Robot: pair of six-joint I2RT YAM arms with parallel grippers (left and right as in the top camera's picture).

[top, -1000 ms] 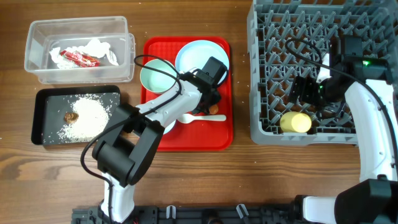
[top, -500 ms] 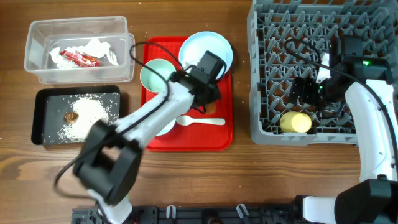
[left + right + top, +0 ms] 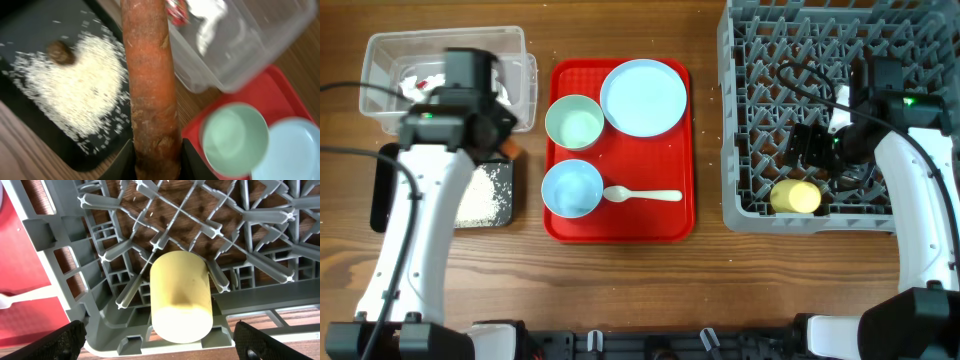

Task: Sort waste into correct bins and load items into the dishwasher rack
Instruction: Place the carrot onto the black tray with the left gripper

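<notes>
My left gripper point(image 3: 503, 143) is shut on the orange carrot point(image 3: 150, 85) and holds it above the gap between the clear tub point(image 3: 380, 105) and the black tray point(image 3: 508, 195). The carrot's tip shows in the overhead view point(image 3: 512, 151). The tray holds white rice point(image 3: 70, 92) and a brown lump point(image 3: 60, 51). The napkin with the red wrapper point(image 3: 420, 80) lies in the tub. My right gripper point(image 3: 162, 347) is open over the yellow cup point(image 3: 181, 295), which lies in the grey rack point(image 3: 800, 60). The blue plate point(image 3: 643, 96), mint bowl point(image 3: 573, 122), blue bowl point(image 3: 570, 188) and white spoon point(image 3: 645, 195) are apart from both grippers.
The plate, both bowls and the spoon sit on a flat red tray point(image 3: 620, 225) in the middle of the wooden table. The left arm covers much of the black tray. The rack's upright pegs stand around the right gripper.
My left arm has swung from the red tray to the left with the carrot, ending over the tub and black tray. The right arm has not moved.
</notes>
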